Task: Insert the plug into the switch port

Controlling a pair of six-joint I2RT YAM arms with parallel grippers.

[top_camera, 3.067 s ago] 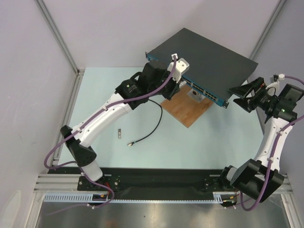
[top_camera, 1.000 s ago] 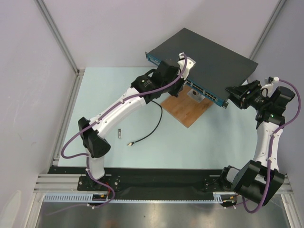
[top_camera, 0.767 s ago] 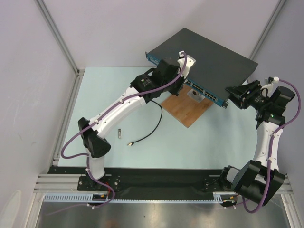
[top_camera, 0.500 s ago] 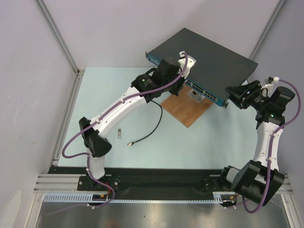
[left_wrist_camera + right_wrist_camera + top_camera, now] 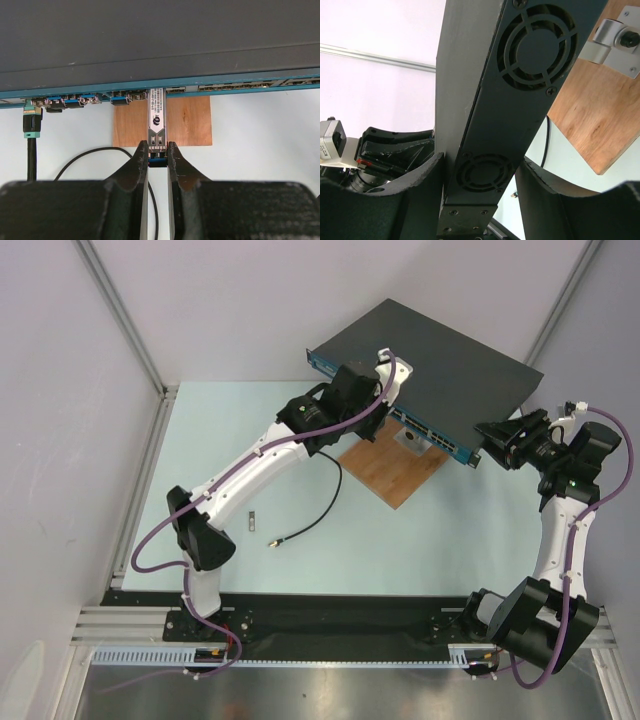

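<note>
plug (image 5: 156, 117) is clamped by its near end in my left gripper (image 5: 157, 154). its far tip sits at the blue port row of the switch (image 5: 150, 40), over the wooden board (image 5: 187, 120); how deep it sits i cannot tell. my right gripper (image 5: 480, 172) is closed around the switch's right end.

risks: a tilted plug would jam on the port rim. gripped this close to its end, it could slip back between the jaws. a loose right hold would let the switch slide away.

only the left wrist view shows tip and port; in the top view my arm hides both.
</note>
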